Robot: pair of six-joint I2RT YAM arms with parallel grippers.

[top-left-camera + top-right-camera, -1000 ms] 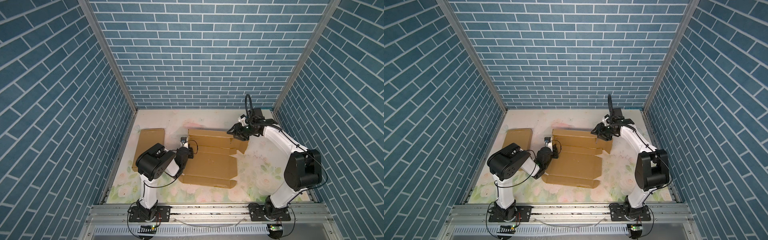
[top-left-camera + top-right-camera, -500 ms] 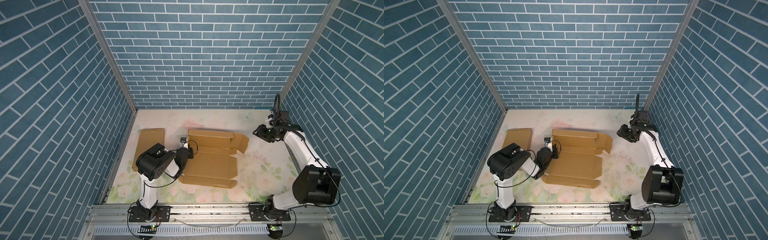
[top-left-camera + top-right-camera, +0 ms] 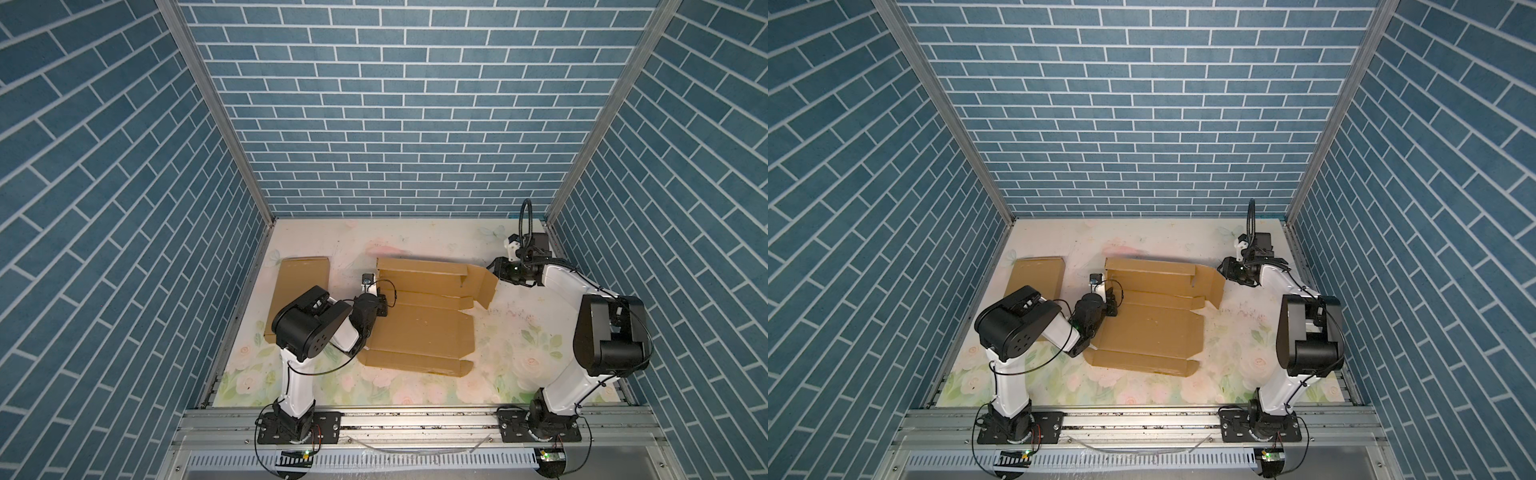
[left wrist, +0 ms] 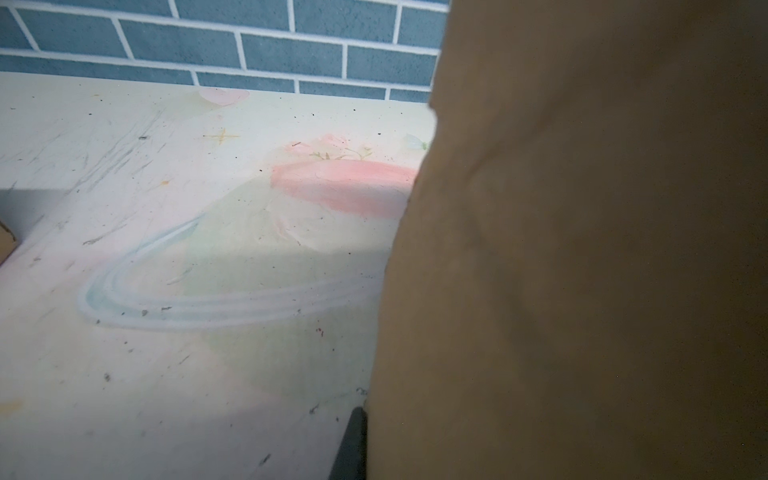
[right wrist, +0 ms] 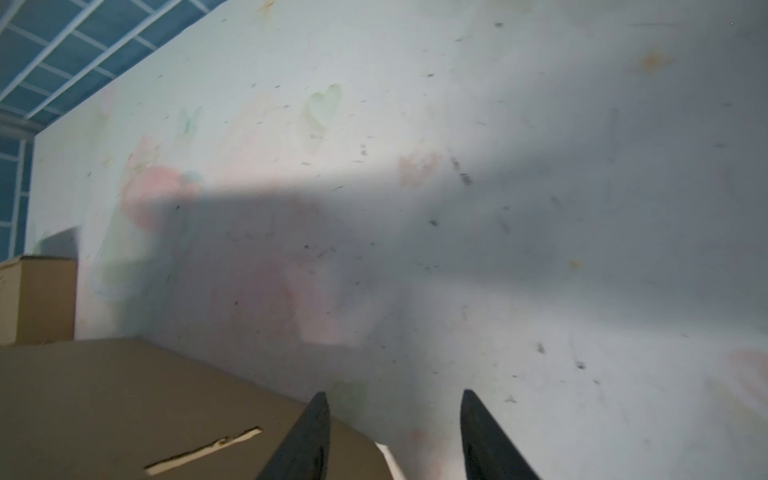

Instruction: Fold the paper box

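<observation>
The paper box [image 3: 419, 320] [image 3: 1150, 324] lies partly folded on the table, a brown cardboard sheet with its back and left sides raised. My left gripper [image 3: 384, 305] [image 3: 1111, 307] is at its left edge, shut on a raised side flap. In the left wrist view that cardboard [image 4: 582, 249] fills the right half. One dark finger [image 4: 353, 444] presses against it and the other is hidden behind it. My right gripper [image 3: 496, 268] [image 3: 1224, 268] [image 5: 395, 394] hovers open at the box's back right flap [image 3: 482, 282], nothing between its fingers; one fingertip overlaps the flap's edge [image 5: 124, 395].
A second brown cardboard piece [image 3: 301, 282] [image 3: 1036, 278] [image 5: 37, 299] lies at the left, partly under my left arm. The floral table mat [image 3: 519, 332] is bounded by blue brick walls on three sides and a metal rail at the front.
My right gripper left the box's back right corner, swung out to the right, then came back beside the right flap. The left arm and the box have not moved.
</observation>
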